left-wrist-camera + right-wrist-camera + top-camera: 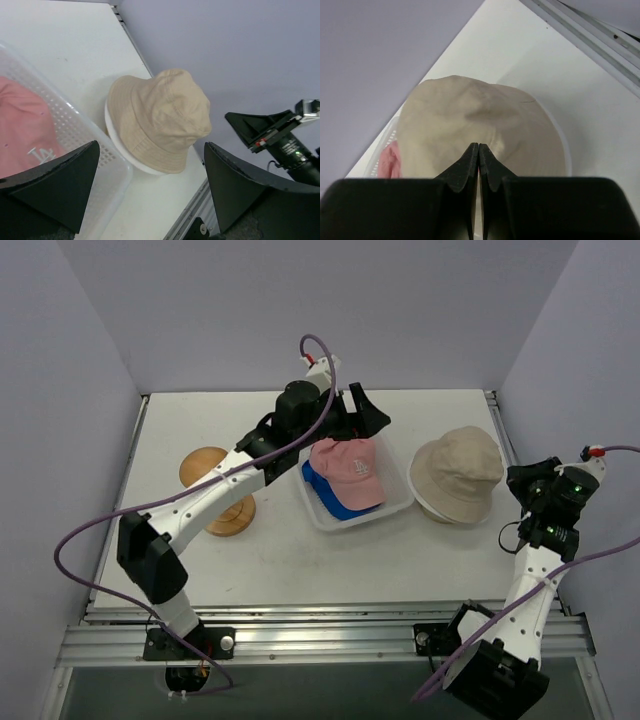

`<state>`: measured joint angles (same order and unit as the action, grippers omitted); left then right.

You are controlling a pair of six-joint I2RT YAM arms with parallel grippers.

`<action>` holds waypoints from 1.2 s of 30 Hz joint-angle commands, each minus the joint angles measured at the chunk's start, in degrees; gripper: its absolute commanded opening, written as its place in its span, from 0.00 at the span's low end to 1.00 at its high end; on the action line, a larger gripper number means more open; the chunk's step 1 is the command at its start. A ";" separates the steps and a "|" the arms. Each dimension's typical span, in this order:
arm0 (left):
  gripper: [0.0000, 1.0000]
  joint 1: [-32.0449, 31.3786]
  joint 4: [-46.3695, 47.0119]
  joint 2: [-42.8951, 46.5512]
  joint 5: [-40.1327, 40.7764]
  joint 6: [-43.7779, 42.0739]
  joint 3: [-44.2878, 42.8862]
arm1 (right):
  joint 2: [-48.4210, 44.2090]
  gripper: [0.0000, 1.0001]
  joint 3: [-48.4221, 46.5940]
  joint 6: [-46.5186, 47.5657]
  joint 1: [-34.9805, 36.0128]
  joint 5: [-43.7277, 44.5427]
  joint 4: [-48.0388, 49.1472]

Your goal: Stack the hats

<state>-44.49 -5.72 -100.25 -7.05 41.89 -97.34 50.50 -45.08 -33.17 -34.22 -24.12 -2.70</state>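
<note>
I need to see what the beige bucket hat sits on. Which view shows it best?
Left wrist: the beige bucket hat appears whole from the side, with a whitish hat's rim beneath it. Top external shows it whole but smaller, from above. Right wrist shows its crown, partly hidden by the shut right end effector.

Centre of the table, there's the basket, and inside it the baseball cap rides on top of a second cap. Swing to 3 o'clock: the bucket hat sits just beside the basket, on a lower hat whose rim pokes out underneath. Over at the basket's 9 o'clock, apart from it, stands the dome. The left claw hovers at the basket's 12 o'clock edge. The right claw sits at 3 o'clock of the bucket hat.
</note>
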 commanded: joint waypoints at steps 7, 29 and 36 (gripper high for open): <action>0.94 0.63 -5.53 15.95 8.10 -7.26 16.19 | -5.76 0.00 -6.96 3.28 9.42 -0.13 -4.07; 0.94 0.72 3.17 30.37 16.45 -13.85 41.09 | -3.31 0.00 8.33 9.17 33.86 12.33 5.23; 0.94 0.81 4.75 33.71 17.51 -13.33 44.16 | 1.79 0.00 11.33 8.73 33.87 19.10 11.13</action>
<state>-44.14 -4.56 -67.90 9.21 29.28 -53.54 51.33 -33.98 -25.04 -0.49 -10.31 1.87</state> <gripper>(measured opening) 0.941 0.001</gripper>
